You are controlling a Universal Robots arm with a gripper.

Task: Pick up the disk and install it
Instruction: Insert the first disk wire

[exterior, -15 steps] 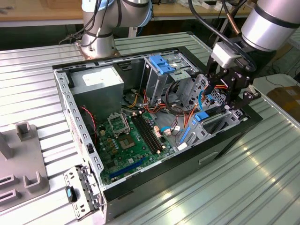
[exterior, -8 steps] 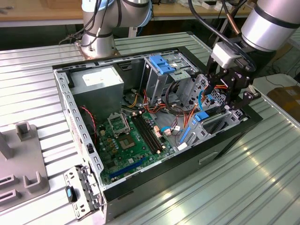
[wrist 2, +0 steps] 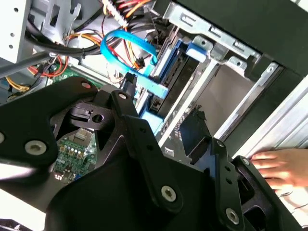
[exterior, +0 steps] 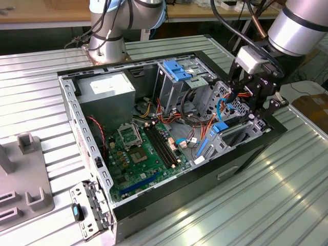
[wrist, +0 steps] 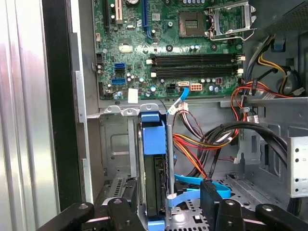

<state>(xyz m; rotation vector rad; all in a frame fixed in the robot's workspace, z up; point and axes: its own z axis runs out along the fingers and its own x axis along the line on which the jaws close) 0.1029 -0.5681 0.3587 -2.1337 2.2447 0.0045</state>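
The disk (wrist: 155,168) stands on edge in the drive bay at the front corner of the open computer case (exterior: 154,202), its bright blue carrier rail (wrist: 153,134) facing up. In the exterior view the disk (exterior: 221,128) is at the case's right end, directly under my gripper (exterior: 247,100). In both wrist views the gripper (wrist: 166,211) straddles the disk (wrist 2: 168,82) and is open. One black finger (wrist: 210,199) stands a little apart from the disk's side, with a gap between them. The gripper (wrist 2: 161,108) holds nothing.
Thin blue cables (wrist 2: 126,41) and orange, red and black wire bundles (wrist: 202,144) run close beside the bay. The motherboard (exterior: 143,154) covers part of the case floor; a blue bracket (exterior: 177,69) tops the upper metal cage. A person's hand (wrist 2: 284,166) rests outside the case.
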